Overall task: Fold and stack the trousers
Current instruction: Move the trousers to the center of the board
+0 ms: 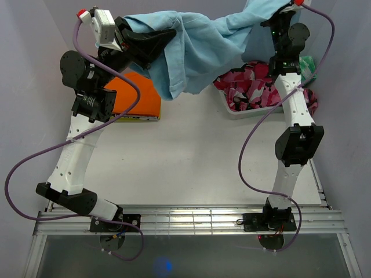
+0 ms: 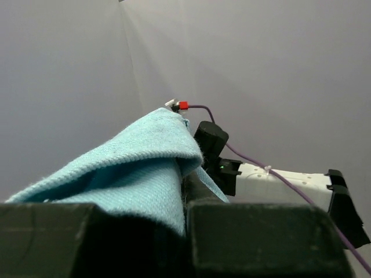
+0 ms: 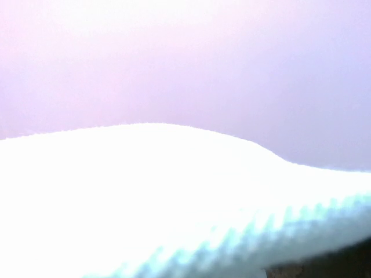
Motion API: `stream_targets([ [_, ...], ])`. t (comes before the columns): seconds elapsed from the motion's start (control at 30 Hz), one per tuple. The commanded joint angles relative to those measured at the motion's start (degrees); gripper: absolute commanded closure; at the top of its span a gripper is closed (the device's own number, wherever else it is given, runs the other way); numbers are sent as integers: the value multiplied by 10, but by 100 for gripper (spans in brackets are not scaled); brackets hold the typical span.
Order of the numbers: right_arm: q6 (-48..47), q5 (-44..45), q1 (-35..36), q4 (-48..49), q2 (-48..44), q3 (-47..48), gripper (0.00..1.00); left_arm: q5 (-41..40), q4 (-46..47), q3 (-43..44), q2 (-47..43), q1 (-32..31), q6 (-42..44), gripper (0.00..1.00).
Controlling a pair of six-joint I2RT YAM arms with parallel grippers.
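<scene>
The light sky-blue trousers (image 1: 197,46) hang in the air at the back of the table, stretched between my two grippers, with a fold drooping toward the orange garment. At the left end my left gripper (image 1: 168,35) is shut on them; in the left wrist view the cloth (image 2: 133,168) is pinched between the dark fingers (image 2: 186,202). My right gripper (image 1: 275,14) is raised at the back right under the other end. There the cloth (image 3: 145,197) lies right over the wrist camera, washed out white, and hides the jaws.
A folded orange garment (image 1: 136,95) lies at the back left under the left arm. A white tray (image 1: 232,110) at the back right holds a pink camouflage garment (image 1: 249,87). Grey walls close in the back and both sides.
</scene>
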Motion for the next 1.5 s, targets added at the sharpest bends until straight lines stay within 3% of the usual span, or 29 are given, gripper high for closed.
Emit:
stream_targets([
  [0.0, 16, 5, -14, 93, -108, -28, 3, -31, 34, 24, -42, 5, 33, 100],
  [0.13, 9, -108, -15, 99, -228, -165, 0, -82, 30, 67, -37, 5, 66, 100],
  [0.17, 5, -139, -15, 93, -256, -202, 4, -102, 30, 91, -36, 5, 78, 100],
  [0.33, -67, -297, 16, 73, -441, -465, 6, -217, 42, 162, -16, 5, 158, 100],
  [0.53, -166, -338, 114, -41, -563, -620, 7, -218, 56, 110, -58, 5, 169, 100],
  [0.6, -193, -317, 143, -66, -582, -649, 7, -206, 46, 66, -80, 5, 138, 100],
  [0.77, -255, -342, 184, -195, -586, -705, 2, -119, 1, -165, -170, 5, 87, 100],
  [0.87, -272, -332, 187, -230, -582, -709, 9, -60, -18, -248, -209, 5, 77, 100],
  [0.97, -301, -317, 187, -259, -535, -671, 8, 18, -38, -286, -228, 5, 78, 100],
  [1.1, -322, -280, 187, -355, -420, -556, 2, 19, -110, -332, -266, 5, 99, 100],
  [1.23, -310, -191, 174, -419, -280, -443, 26, -65, -173, -393, -336, 6, 151, 100],
  [1.4, -323, -165, 172, -498, -222, -421, 63, -151, -214, -422, -366, 7, 171, 100],
  [1.47, -339, -158, 170, -516, -228, -452, 68, -166, -223, -435, -371, 7, 170, 100],
])
